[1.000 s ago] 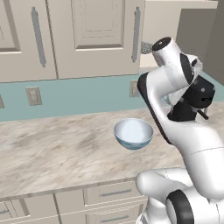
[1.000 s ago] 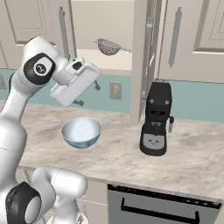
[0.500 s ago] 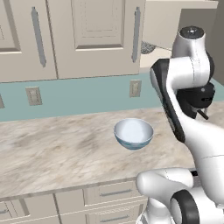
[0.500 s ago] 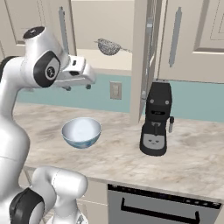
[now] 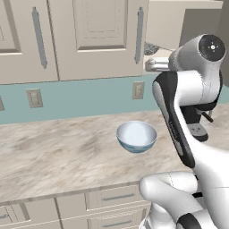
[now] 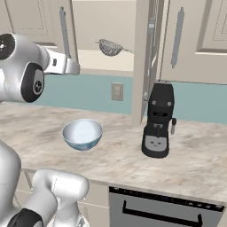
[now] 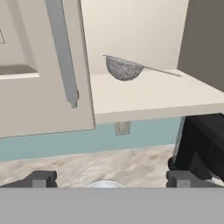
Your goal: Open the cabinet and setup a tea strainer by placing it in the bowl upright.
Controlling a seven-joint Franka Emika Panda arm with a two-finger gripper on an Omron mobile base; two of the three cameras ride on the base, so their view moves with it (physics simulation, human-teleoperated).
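Grey mesh tea strainer point(image 7: 124, 68): rests on the shelf of the open cabinet point(image 6: 142, 66), above the bowl point(image 6: 82, 134) on the counter. Gripper point(image 7: 109, 179): jaws wide, empty, facing the shelf, apparently lined up to reach the strainer.

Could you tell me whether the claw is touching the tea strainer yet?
Apart. The hand view shows the open claw low in the foreground, while the tea strainer sits well beyond it on the cabinet shelf.
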